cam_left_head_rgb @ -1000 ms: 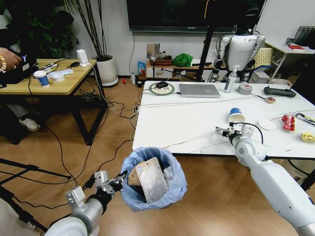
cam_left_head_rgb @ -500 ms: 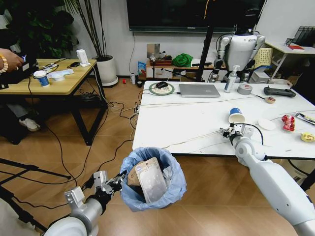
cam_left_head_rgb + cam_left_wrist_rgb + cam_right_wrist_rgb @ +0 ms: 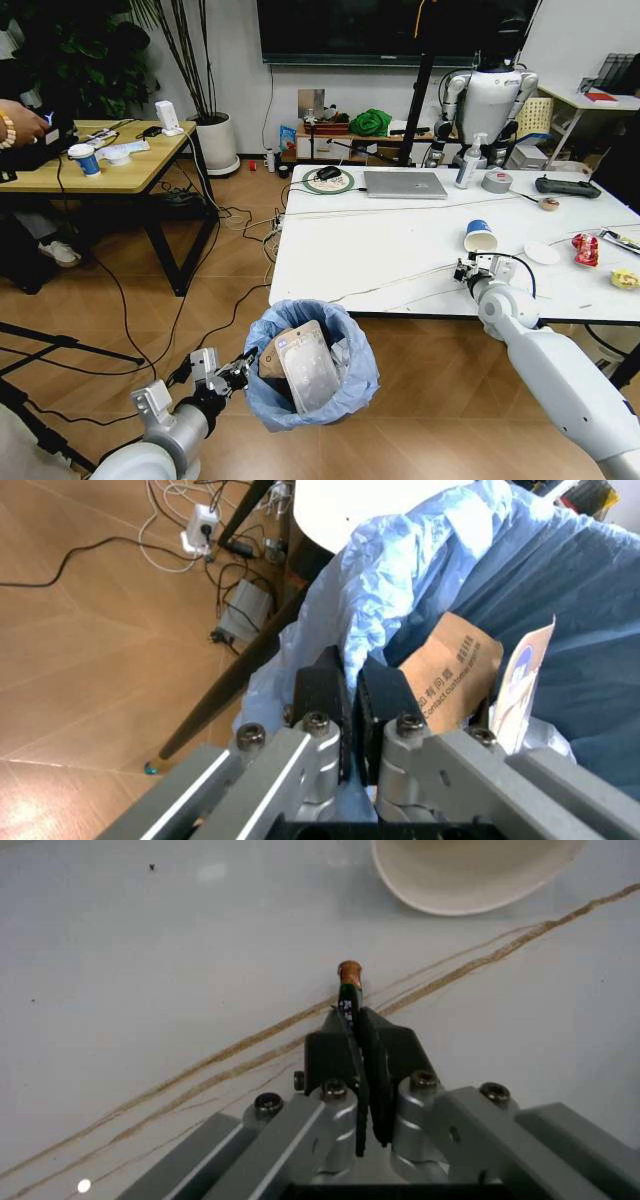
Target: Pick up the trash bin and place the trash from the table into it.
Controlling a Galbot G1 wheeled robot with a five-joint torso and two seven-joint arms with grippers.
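Holding the trash bin (image 3: 312,362) up by its rim, the left claw (image 3: 236,374) is pinching the light-blue bag liner (image 3: 400,577) and the bin's edge between closed jaws, as the left wrist view is showing. The bin is hanging just off the near-left corner of the bench (image 3: 400,250), below the level of the marble top, which looks like a sensible spot for the other arm to carry litter across and let it fall in. Already lying inside are a brown cardboard piece (image 3: 452,667) and a clear plastic wrapper (image 3: 310,372) with a blue-and-white label. The cardboard is bearing printed Chinese characters and a line that seems to read "Contact Customer…", though the rest is too small to make out.

The right claw (image 3: 477,267) is sitting low over the bench near its front edge, just in front of the tipped white-and-blue paper cup (image 3: 480,236). Its jaws are closed on a thin dark stick-like scrap (image 3: 350,1001) with a brownish tip, pinched edge-on so that it is jutting out past the fingertips. Farther right, a white round lid (image 3: 542,253), a red snack wrapper (image 3: 585,248) and a yellow wrapper (image 3: 626,277) are waiting on the top, not yet collected. No writing on the cup or wrappers is legible.
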